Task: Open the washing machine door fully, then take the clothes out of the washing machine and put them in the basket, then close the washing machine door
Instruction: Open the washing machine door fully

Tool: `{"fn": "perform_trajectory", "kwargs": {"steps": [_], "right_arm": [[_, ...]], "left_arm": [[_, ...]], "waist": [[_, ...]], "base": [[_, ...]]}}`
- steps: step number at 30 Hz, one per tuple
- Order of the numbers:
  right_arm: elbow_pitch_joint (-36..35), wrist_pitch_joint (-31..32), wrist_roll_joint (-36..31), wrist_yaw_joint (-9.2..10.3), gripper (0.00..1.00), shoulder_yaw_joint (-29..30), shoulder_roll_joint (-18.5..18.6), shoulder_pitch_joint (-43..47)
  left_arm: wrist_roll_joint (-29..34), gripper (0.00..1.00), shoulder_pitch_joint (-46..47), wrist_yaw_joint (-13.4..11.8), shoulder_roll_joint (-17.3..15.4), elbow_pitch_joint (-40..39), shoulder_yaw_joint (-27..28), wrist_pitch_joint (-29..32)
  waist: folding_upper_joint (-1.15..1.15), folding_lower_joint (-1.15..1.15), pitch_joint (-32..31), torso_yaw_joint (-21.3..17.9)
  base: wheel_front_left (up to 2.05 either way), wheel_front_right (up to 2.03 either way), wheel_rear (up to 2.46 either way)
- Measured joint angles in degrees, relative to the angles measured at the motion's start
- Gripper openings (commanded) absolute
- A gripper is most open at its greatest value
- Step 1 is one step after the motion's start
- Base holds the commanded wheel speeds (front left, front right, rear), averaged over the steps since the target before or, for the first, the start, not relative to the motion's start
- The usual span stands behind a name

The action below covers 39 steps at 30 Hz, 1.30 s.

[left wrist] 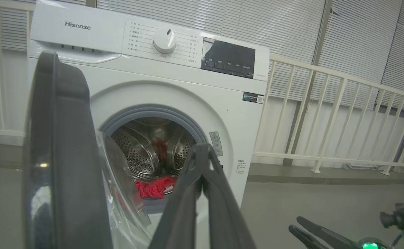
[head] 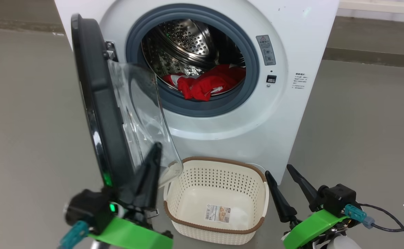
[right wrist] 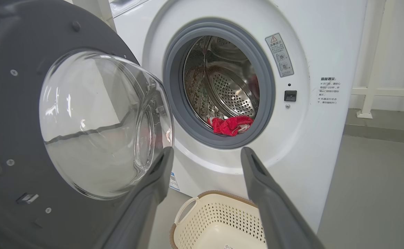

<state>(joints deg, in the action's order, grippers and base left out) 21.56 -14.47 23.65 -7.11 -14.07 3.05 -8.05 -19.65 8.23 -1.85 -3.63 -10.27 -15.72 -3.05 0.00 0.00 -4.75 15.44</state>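
Washing machine (head: 292, 114) takes up top-ctr of the head view: white front, grey rubber ring (head: 252, 76) round the opening, perforated steel drum (head: 188, 38) behind it. Washing machine door (head: 98, 103) stands open at frame left, hinged on the machine's left side & seen nearly edge-on, w/ black rim to the left and clear glass bowl bulging to the right. Clothes (head: 205, 84) are a red bundle w/ a bit of white, lying at the bottom front of the drum just behind the ring's lower lip, all inside the machine. Basket (head: 216, 181) sits upright on the grey floor (head: 361, 138) at bottom ctr, just in front of the machine's base, w/ a paper label (head: 217, 212) on its bottom.

Left gripper (head: 156, 148) is at lower left, blurred, fingers pointing up across the lower part of the door's glass side. Its jaws are closed, and in the left wrist view the tips are pressed together just right of the door. Can't tell if it touches the glass.

Right gripper (head: 279, 173) is at lower right, just right of the basket, jaws open & holding nothing. In its wrist view the fingers frame the machine's lower front, w/ the basket low btwn them, the door filling frame left and the clothes at the bottom of the opening.
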Motion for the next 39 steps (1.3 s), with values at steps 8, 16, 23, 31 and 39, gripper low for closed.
{"fn": "perform_trajectory", "kwargs": {"steps": [8, 16, 23, 31, 39], "right_arm": [[0.4, 0.0, 0.0, 0.00, 1.00, -0.2, 0.0, 0.0], [0.7, 0.0, 0.0, 0.00, 1.00, 0.1, 0.0, 0.0], [0.8, 0.0, 0.0, 0.00, 1.00, 0.3, 0.0, 0.0], [0.8, 0.0, -0.1, 0.00, 1.00, 0.4, 0.0, 0.0], [1.1, 0.0, -0.5, 0.00, 1.00, 0.4, 0.0, 0.0]], "left_arm": [[-3.0, 0.00, -1.5, 0.7, 0.4, 7.5, -3.0, 2.8], [-3.3, 0.00, -2.4, -2.3, -0.3, 12.0, -0.1, 1.9], [-5.2, 0.00, -2.4, -2.9, -0.6, 12.9, 1.7, 2.0], [-5.8, 0.00, -2.8, -5.2, -1.8, 12.7, 5.1, 2.0], [-6.2, 0.00, -4.4, -8.5, -3.9, 10.8, 9.3, 2.2]], "waist": [[0.00, 0.00, 0.3, -0.5], [0.00, 0.00, 0.8, -0.1], [0.00, 0.00, 1.3, 1.3], [0.00, 0.00, 1.9, 3.1], [0.00, 0.00, 2.7, 4.5]], "base": [[0.00, 0.00, 0.00], [0.00, 0.00, 0.00], [0.00, 0.00, 0.00], [0.00, 0.00, 0.00], [0.00, 0.00, 0.00]]}}
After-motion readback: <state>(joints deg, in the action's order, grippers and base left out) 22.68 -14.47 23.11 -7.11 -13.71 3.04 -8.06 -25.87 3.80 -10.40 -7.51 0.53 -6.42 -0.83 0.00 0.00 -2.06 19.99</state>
